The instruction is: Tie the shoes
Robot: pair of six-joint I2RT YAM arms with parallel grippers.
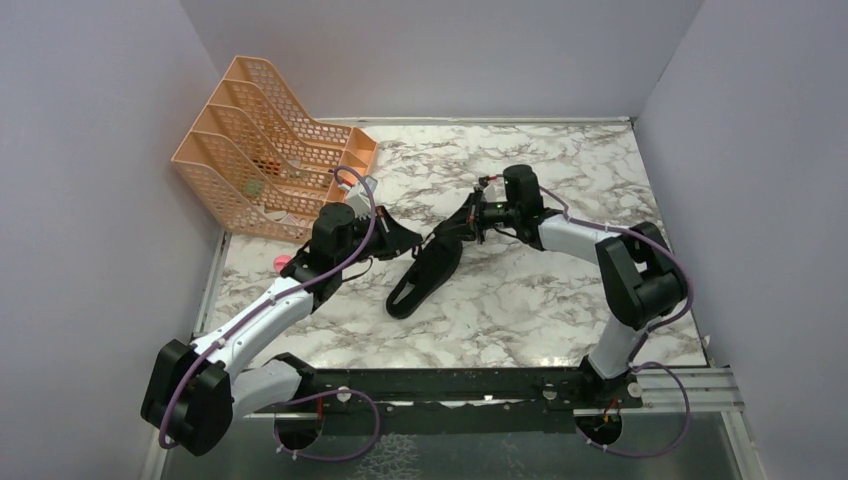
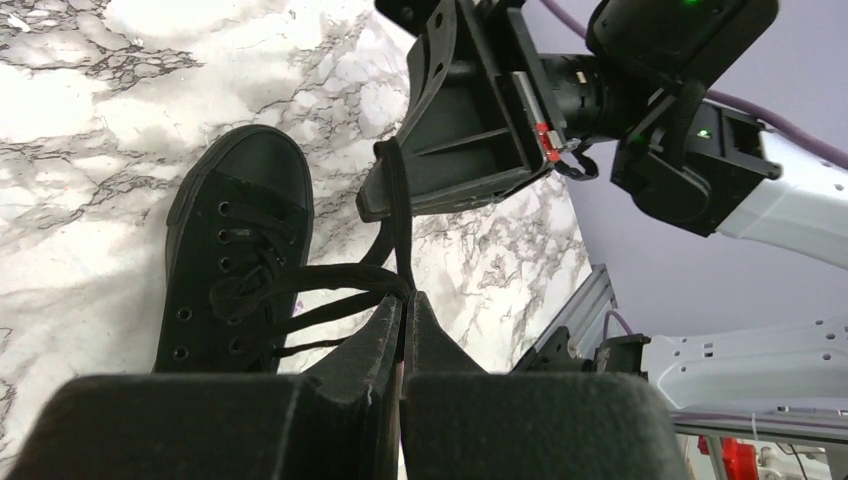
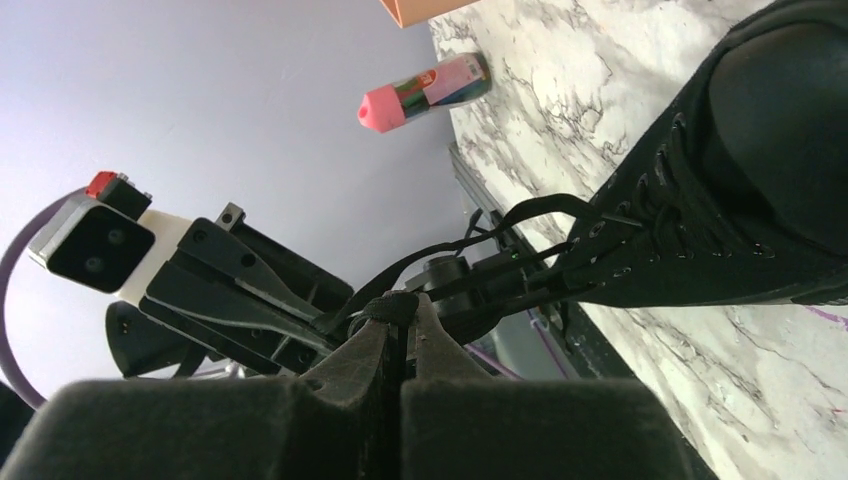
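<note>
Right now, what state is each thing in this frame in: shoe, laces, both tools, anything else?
shoe: sole down, not tied.
laces: no bow; strands pulled taut off the eyelets.
left tool: shut on the laces.
right tool: shut on the laces.
file rack: standing upright in the far left corner.
pink-capped marker: standing upright.

Soft, even light from above fills the overhead view: the marble surface (image 1: 560,290) is bright with no hard glare, shadows are faint, and the black shoe (image 1: 425,275) shows almost no detail. In the left wrist view the surface blows out to white at upper left, the laces (image 2: 300,285) are crisp, and the left tool (image 2: 405,300) is blurred near the lens. The right tool (image 3: 400,305) is equally soft up close; the shoe beyond it is sharp.
</note>
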